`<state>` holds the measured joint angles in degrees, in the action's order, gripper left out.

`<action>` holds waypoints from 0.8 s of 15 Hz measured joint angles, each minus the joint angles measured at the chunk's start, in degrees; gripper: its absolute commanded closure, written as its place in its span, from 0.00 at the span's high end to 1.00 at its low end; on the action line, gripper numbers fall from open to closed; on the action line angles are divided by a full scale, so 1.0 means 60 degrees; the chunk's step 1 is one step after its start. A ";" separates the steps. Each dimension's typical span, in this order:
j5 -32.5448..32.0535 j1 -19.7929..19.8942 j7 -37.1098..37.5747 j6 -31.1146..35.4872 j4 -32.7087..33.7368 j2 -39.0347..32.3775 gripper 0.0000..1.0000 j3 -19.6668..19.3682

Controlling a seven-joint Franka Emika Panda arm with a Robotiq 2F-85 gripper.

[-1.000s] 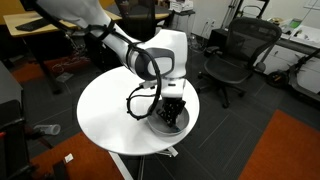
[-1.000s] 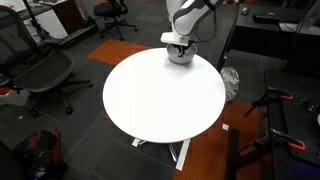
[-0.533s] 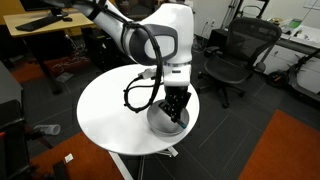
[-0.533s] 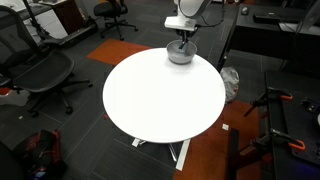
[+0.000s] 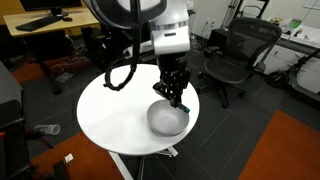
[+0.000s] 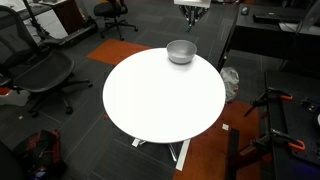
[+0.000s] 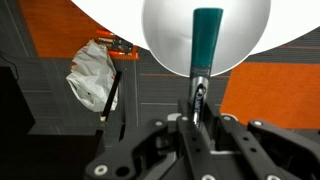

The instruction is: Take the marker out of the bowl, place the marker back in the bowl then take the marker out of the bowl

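A round white bench [image 5: 110, 115] stands in an office. A shiny metal bowl [image 5: 168, 119] sits close to the bench's rim, and in an exterior view the bowl [image 6: 181, 51] is at the far edge of the bench [image 6: 160, 100]. The rest of the white top lies bare and wide.

The robot's hand [image 5: 177, 97] hangs above the bowl, apart from it, with the arm [image 5: 150, 20] rising out of the top of the picture. In an exterior view only the tip of the hand [image 6: 191, 8] shows at the upper border, well clear of the bowl's rim.

In the wrist view the hand [image 7: 200, 98] is clenched on the marker [image 7: 207, 40]. The marker's teal end points down toward the open bowl [image 7: 165, 30], above its inside and clear of its rim.

Past the bench edge nearest the bowl, a crumpled white bag [image 7: 95, 75] lies on the floor beside orange carpet [image 7: 270, 90]. A black office chair [image 5: 232, 55] stands beyond the bench with a gap between them. Another office chair [image 6: 40, 70] stands off the same side.
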<state>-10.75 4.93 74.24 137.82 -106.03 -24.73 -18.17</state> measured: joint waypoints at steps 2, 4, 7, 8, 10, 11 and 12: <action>-0.0265 -0.0159 -0.0009 0.0182 -0.0326 0.0527 0.05 0.0011; -0.0558 -0.0320 -0.0012 0.0356 -0.0608 0.1006 0.05 0.0082; -0.0948 -0.0556 -0.0033 0.0680 -0.0977 0.1606 0.05 0.0310; -0.1054 -0.0623 -0.0047 0.0779 -0.1088 0.1777 0.05 0.0425; -0.1158 -0.0738 -0.0155 0.0985 -0.1281 0.2058 0.05 0.0689; -0.1174 -0.0794 -0.0186 0.1057 -0.1356 0.2164 0.05 0.0829; -0.1179 -0.0833 -0.0269 0.1137 -0.1426 0.2258 0.05 0.0976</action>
<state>-17.82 -0.07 72.62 144.64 -114.59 -11.18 -12.31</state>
